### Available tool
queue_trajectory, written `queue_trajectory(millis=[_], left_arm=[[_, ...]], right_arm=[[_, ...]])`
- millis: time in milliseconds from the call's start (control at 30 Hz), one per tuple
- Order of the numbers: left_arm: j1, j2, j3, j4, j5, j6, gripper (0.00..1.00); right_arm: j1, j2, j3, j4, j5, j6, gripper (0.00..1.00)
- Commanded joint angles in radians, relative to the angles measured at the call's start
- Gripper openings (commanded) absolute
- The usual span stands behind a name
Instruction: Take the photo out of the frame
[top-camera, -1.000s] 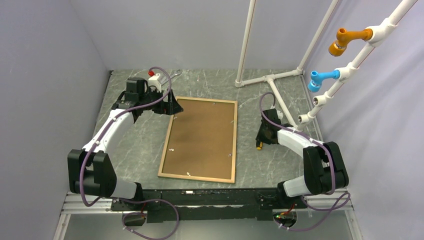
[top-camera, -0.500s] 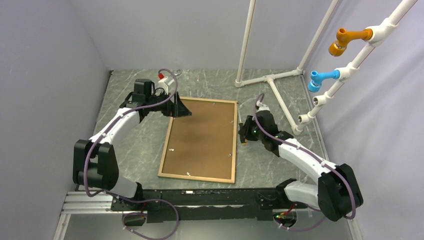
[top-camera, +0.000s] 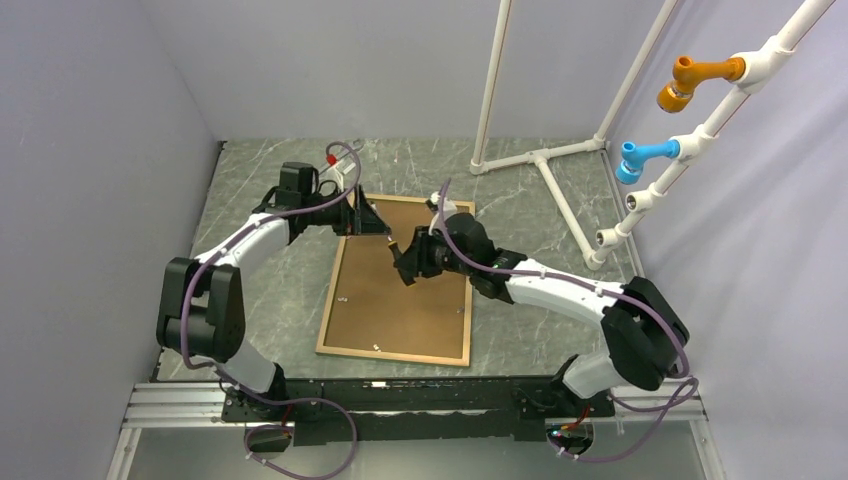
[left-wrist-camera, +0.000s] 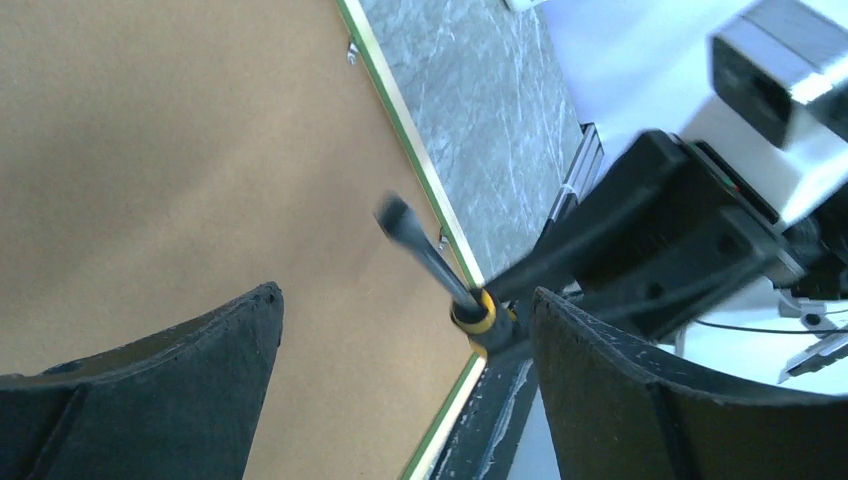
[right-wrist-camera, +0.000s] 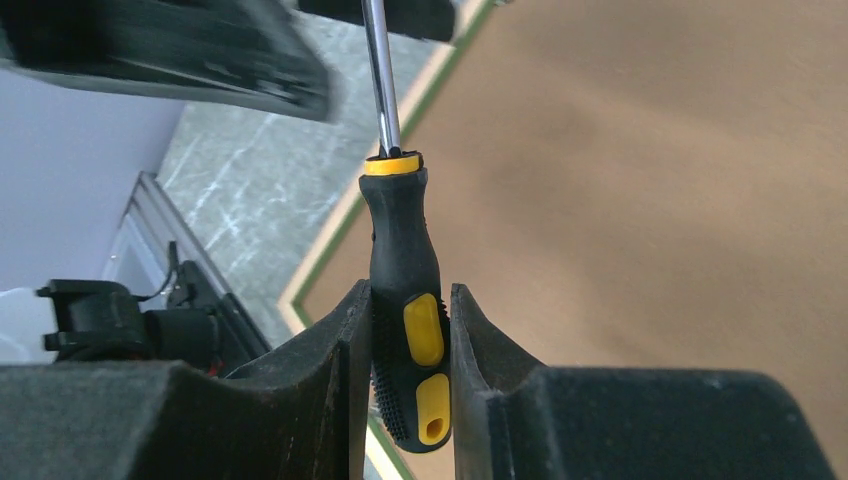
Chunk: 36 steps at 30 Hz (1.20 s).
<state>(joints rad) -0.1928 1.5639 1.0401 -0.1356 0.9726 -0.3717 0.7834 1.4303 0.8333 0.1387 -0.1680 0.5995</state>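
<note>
While the frame (top-camera: 395, 357) lies back up in the middle of the table (top-camera: 262, 292), its brown board (top-camera: 400, 305) faces the camera. Over the board's far half, the right gripper (right-wrist-camera: 408, 300) clamps a black-and-yellow screwdriver (right-wrist-camera: 402, 250) by the handle. Its shaft points at the left gripper (top-camera: 368, 220), which hovers spread wide above the frame's far-left corner.

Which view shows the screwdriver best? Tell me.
The right wrist view: the screwdriver is sharp and close, its black-and-yellow handle clamped in the right pincer. The left wrist view shows it blurred; the top view shows hardly anything.
</note>
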Motion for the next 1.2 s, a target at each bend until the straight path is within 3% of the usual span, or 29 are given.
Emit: queue_trajectory(millis=[0, 100, 200, 300, 367, 467, 500, 533, 633, 733, 900, 1033, 1167], left_arm=[[-0.003, 0.029, 0.023, 0.006, 0.030, -0.019, 0.93], [-0.003, 0.048, 0.032, -0.001, 0.029, -0.027, 0.85], [-0.004, 0.053, 0.031, -0.004, 0.017, -0.026, 0.70], [-0.001, 0.067, 0.044, -0.015, 0.018, -0.028, 0.45], [0.001, 0.070, 0.039, 0.007, 0.029, -0.042, 0.33], [0.006, 0.071, 0.039, 0.000, 0.025, -0.042, 0.00], [0.009, 0.071, 0.037, 0.006, 0.029, -0.048, 0.00], [0.011, 0.072, 0.033, 0.018, 0.037, -0.060, 0.00], [0.019, 0.068, 0.005, 0.085, 0.065, -0.114, 0.00], [0.028, 0.082, -0.006, 0.126, 0.096, -0.165, 0.00], [0.039, 0.084, -0.038, 0.229, 0.126, -0.243, 0.00], [0.041, 0.098, -0.066, 0.328, 0.170, -0.324, 0.00], [0.041, 0.115, -0.090, 0.403, 0.190, -0.386, 0.00]], right_arm=[[0.052, 0.036, 0.091, 0.120, 0.010, 0.028, 0.00], [0.077, 0.075, 0.125, 0.102, 0.066, 0.028, 0.00], [0.101, 0.110, 0.165, 0.045, 0.147, 0.038, 0.00], [0.136, 0.144, 0.198, 0.007, 0.242, 0.032, 0.00], [0.151, 0.169, 0.230, -0.028, 0.274, 0.038, 0.00], [0.180, 0.182, 0.255, -0.048, 0.329, 0.025, 0.00], [0.185, 0.184, 0.263, -0.057, 0.342, 0.021, 0.00], [0.187, 0.191, 0.271, -0.074, 0.350, 0.022, 0.09], [0.188, 0.191, 0.276, -0.124, 0.375, 0.045, 0.59], [0.188, 0.163, 0.217, -0.056, 0.336, 0.047, 0.97], [0.185, 0.111, 0.068, 0.136, 0.220, 0.137, 1.00], [0.186, 0.069, -0.066, 0.329, 0.215, 0.193, 1.00], [0.185, 0.077, -0.013, 0.242, 0.218, 0.090, 0.99]])
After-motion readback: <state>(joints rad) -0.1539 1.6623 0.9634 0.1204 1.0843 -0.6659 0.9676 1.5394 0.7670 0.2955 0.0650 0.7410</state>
